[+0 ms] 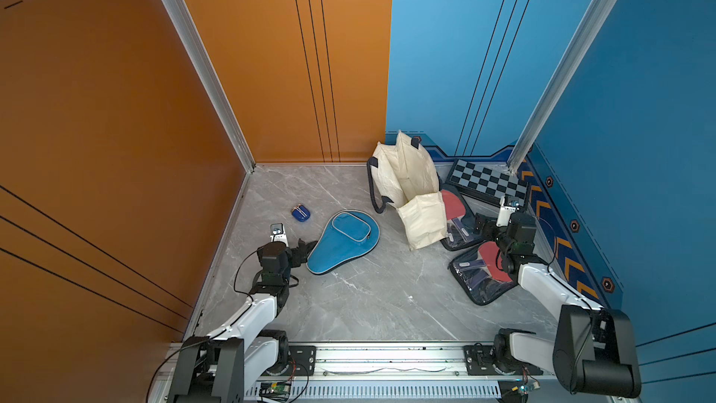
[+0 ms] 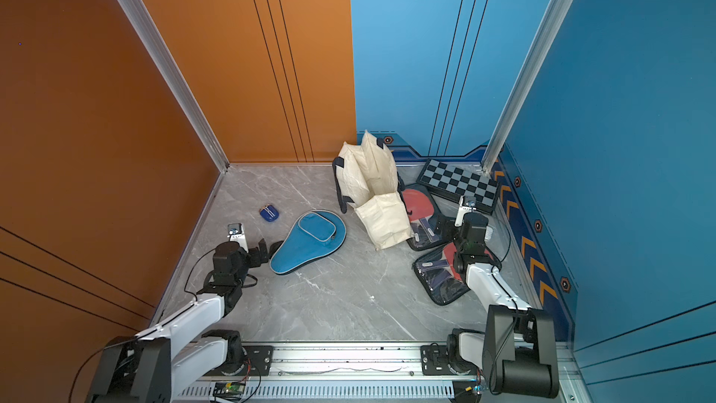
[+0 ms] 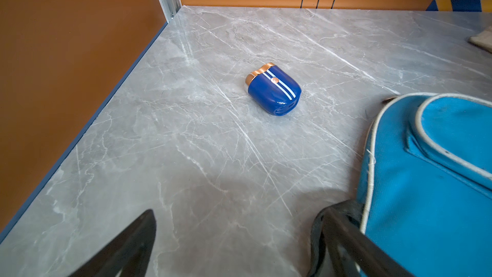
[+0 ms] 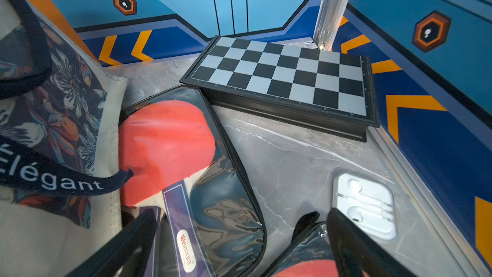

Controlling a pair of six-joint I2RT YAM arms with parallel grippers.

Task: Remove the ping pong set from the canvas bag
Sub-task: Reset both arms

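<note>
1. The left gripper stood wide open and empty, just beside the blue case, which lay flat on the table near the canvas bag.
2. The right gripper gaped empty over the near pouch. The far pouch lay just beyond and touched the bag.
3. The bag's strap crossed the far pouch, so dragging that pouch could snag the strap and topple the bag.
4. All three pieces lay outside the bag, but its inside was hidden.

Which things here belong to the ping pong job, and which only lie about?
Job: canvas bag; blue paddle case; far paddle pouch; near paddle pouch.
Lying about: chequered board; small blue gadget; white earphone box.
</note>
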